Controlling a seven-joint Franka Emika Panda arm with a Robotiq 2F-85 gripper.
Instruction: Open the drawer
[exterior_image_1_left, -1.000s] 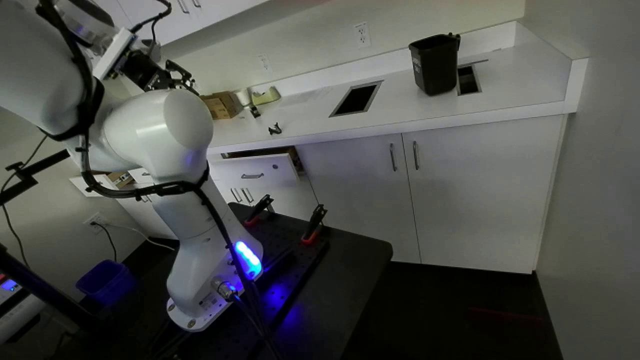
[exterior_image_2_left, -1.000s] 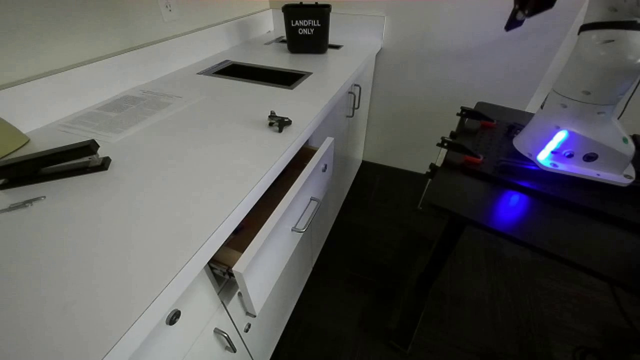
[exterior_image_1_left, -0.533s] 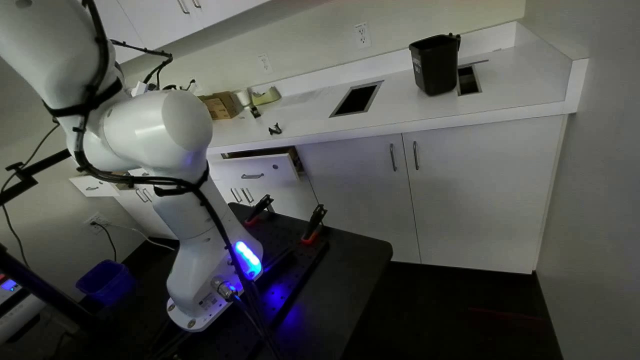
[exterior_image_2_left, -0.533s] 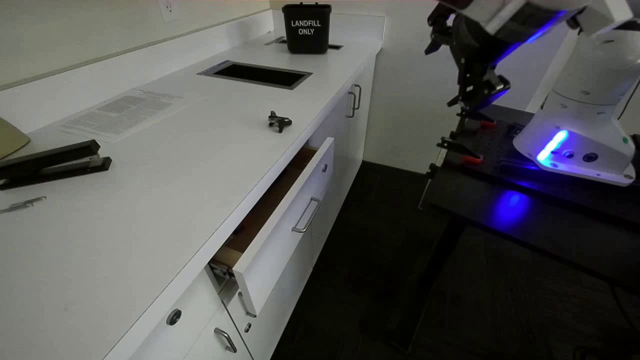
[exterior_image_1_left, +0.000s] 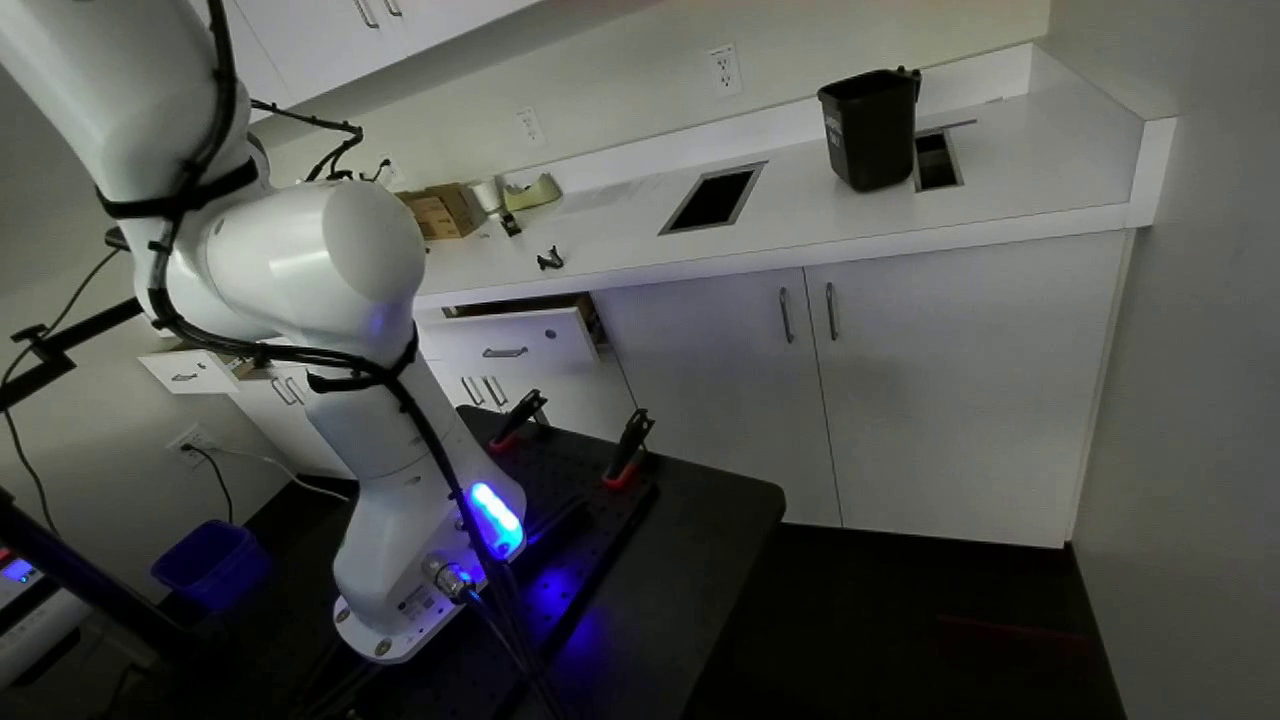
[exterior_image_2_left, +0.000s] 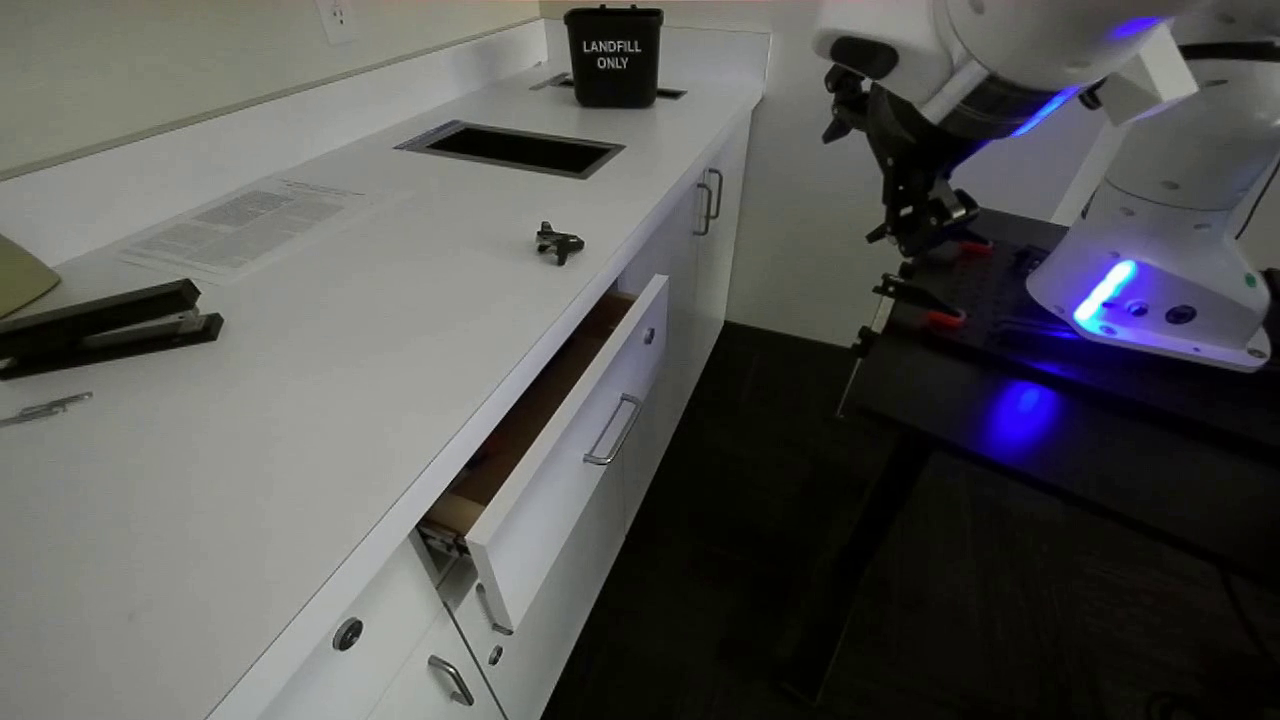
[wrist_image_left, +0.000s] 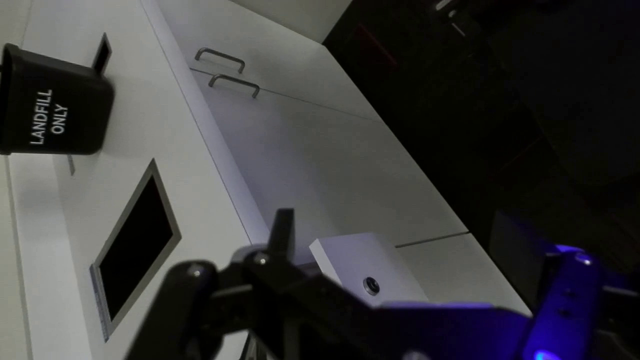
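Note:
The drawer (exterior_image_2_left: 575, 455) is partly pulled out below the counter, its white front standing off the cabinet with a metal bar handle (exterior_image_2_left: 614, 430). Its tan inner box shows behind the front. It also shows partly open in an exterior view (exterior_image_1_left: 530, 337). In the wrist view only the drawer's end with the round lock (wrist_image_left: 345, 255) shows; the handle is hidden there. My gripper (exterior_image_2_left: 856, 186) is open and empty, in the air right of the drawer and apart from it. Its fingers (wrist_image_left: 395, 235) are wide apart in the wrist view. The arm hides it in an exterior view.
The white counter (exterior_image_2_left: 330, 400) holds a small dark clip-like object (exterior_image_2_left: 558, 243), a stapler (exterior_image_2_left: 110, 320), paper (exterior_image_2_left: 245, 225) and a black landfill bin (exterior_image_2_left: 613, 60). Black clamps (exterior_image_2_left: 920, 298) stand on the dark robot table (exterior_image_2_left: 1000, 440), close below the gripper.
The gripper has come down into view from the upper right in an exterior view, lower and toward the drawer. Elsewhere it has gone behind the arm. The drawer has not moved.

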